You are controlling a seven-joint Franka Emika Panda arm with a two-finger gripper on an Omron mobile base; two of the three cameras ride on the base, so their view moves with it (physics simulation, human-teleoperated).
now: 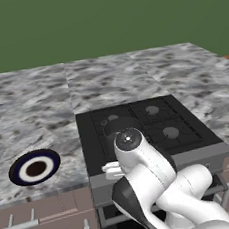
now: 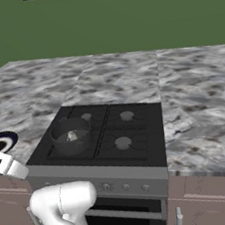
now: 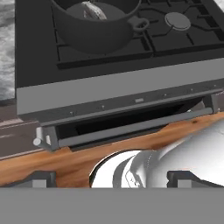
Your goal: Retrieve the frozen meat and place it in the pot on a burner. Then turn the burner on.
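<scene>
right base view: meat (image 2: 72,136) already lies in the pot (image 2: 71,135) on the front-left burner. claw (image 3: 112,178) spread wide, empty, high before the stove front. left: turning the burner on.

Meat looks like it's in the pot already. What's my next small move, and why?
Probably bring the open gripper down toward the knobs on the stove's front panel. The frozen meat already lies in the pot on the front-left burner, so lighting that burner seems all that's left.
</scene>
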